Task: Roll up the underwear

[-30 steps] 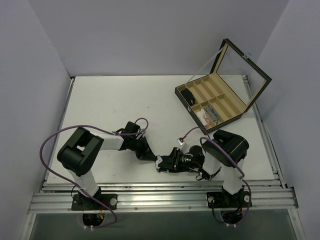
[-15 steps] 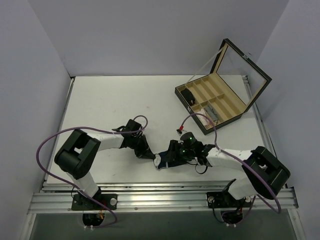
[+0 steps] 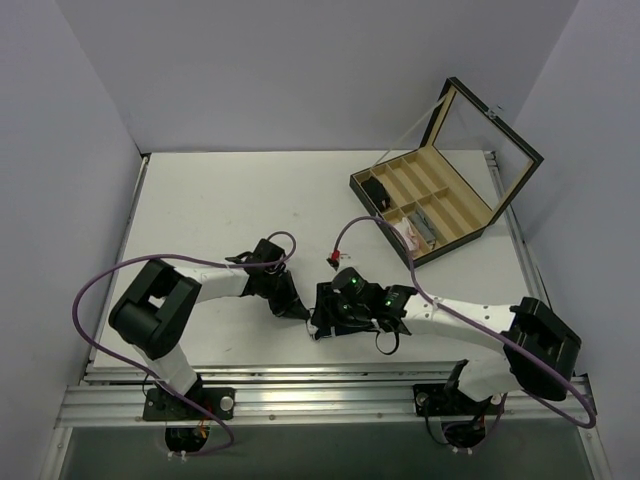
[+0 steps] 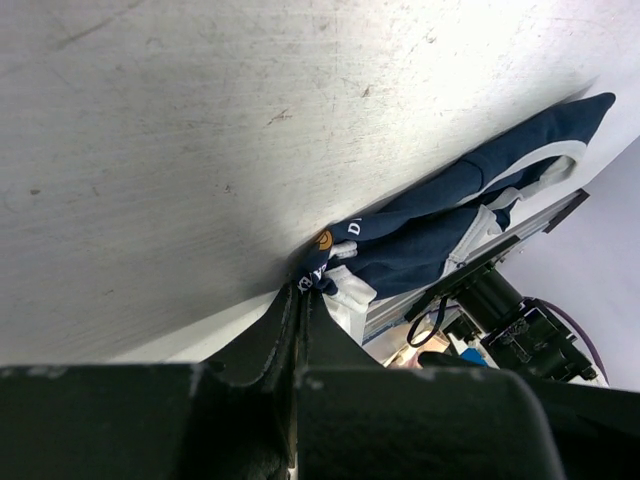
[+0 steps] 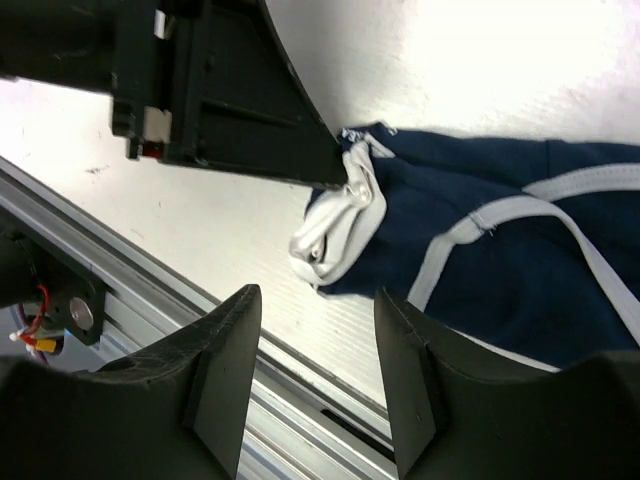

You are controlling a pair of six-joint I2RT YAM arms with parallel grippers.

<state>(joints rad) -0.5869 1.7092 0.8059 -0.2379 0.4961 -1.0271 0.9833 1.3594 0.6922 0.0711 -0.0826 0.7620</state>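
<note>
The underwear [image 4: 432,232] was kept pinched at its corner in the closed left gripper [image 4: 301,297]. The right gripper [image 5: 316,302] had been spread wider and brought over the cloth, with nothing gripped between its jaws.

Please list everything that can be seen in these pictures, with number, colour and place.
table: 1, white, under everything
underwear: 1, navy with white trim, near table edge, between the grippers
divided box: 1, black outside, tan inside, lid open, far right
small item: 1, black, box's left end compartment
cloth bundle: 1, white and pink, box's near corner
cables: 2, purple, along the arms
left gripper: 1, black, shut on the underwear's corner
right gripper: 1, black, open, over the underwear
</note>
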